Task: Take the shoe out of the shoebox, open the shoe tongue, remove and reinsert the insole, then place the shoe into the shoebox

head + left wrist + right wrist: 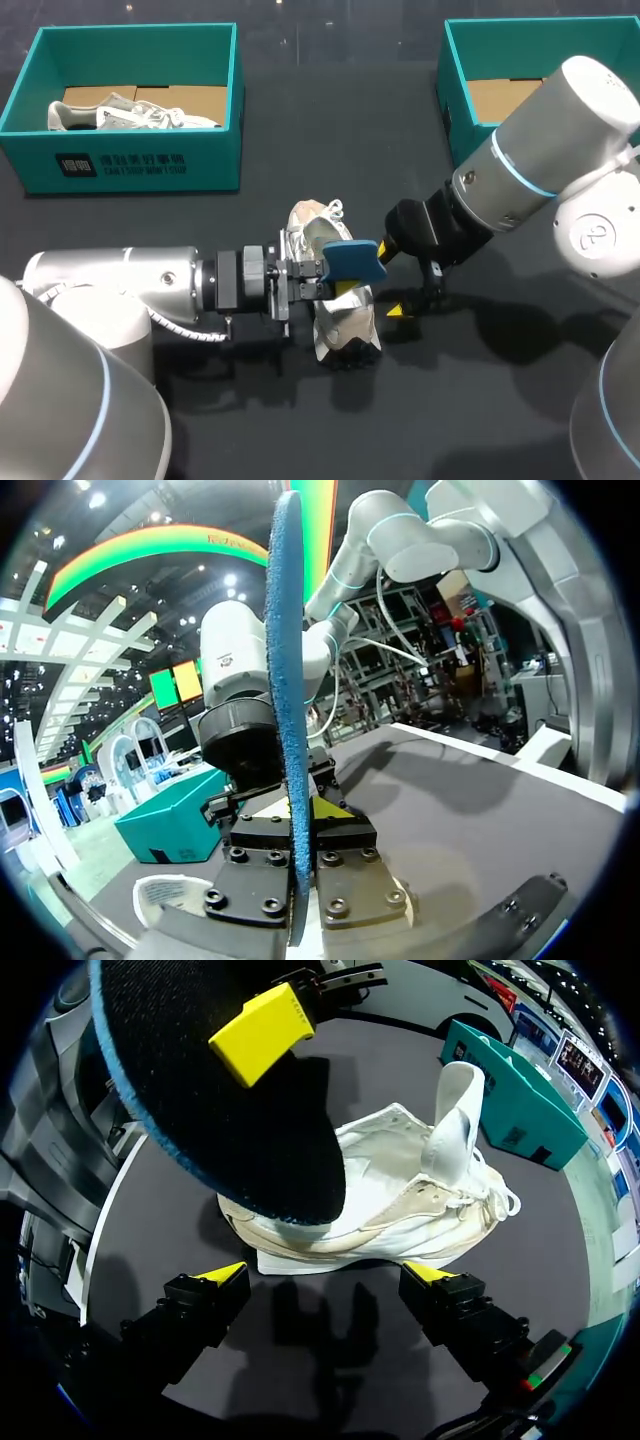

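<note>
The blue insole [352, 262] was gripped between the closed fingers of the left gripper [330, 277] and was held just above the white shoe [400, 1212]. The shoe was set on the dark table [200, 220], with its tongue raised. The right gripper [328, 1275] was held wide open just beside the shoe, and nothing was grasped in it.
</note>
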`<state>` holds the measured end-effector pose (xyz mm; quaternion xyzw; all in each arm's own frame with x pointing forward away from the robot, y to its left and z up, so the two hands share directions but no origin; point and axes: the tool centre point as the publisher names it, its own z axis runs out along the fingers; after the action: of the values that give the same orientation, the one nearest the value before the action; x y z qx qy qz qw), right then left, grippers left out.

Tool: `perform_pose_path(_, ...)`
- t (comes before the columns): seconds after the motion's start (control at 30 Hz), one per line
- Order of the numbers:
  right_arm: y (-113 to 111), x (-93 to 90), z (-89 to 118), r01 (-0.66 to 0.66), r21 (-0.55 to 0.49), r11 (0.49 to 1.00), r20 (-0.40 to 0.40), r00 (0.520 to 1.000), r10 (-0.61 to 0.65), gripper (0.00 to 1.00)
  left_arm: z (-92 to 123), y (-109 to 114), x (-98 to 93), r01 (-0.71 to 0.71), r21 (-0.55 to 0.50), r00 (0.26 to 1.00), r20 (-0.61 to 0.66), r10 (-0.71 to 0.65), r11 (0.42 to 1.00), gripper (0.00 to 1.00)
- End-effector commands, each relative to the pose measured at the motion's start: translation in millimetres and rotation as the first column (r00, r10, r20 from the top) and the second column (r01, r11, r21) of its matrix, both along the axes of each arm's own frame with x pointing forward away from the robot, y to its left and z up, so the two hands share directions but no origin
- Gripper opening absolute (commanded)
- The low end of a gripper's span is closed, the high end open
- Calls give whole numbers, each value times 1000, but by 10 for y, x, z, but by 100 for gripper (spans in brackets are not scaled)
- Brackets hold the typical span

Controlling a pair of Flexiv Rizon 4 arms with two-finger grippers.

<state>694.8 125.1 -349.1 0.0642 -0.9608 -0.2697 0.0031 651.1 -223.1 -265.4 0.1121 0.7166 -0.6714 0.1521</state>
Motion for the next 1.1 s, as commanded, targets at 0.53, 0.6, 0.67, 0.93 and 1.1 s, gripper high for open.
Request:
perform_pose_path(0.53, 6, -6, -6, 1, -1, 1000, 1, 1000, -1, 100, -207, 6, 89, -57, -3, 998, -2, 57, 998, 0)
perform_pose_path(0.6, 6, -6, -6, 1, -1, 1000, 1, 1000, -1, 100, -233, 15, 96, -61, -3, 998, -6, 61, 998, 0)
perform_pose_path(0.67, 6, -6, -6, 1, -1, 1000, 1, 1000, -1, 100, -253, 25, 99, -66, -2, 998, -8, 66, 998, 0)
perform_pose_path(0.93, 6, -6, -6, 1, -1, 1000, 1, 1000, -1, 100, -331, 96, 163, -75, -11, 997, -15, 75, 997, 0)
perform_pose_path(1.1, 6, -6, -6, 1, -1, 1000, 1, 1000, -1, 100, -424, 146, 230, -79, -14, 997, -3, 79, 997, 0)
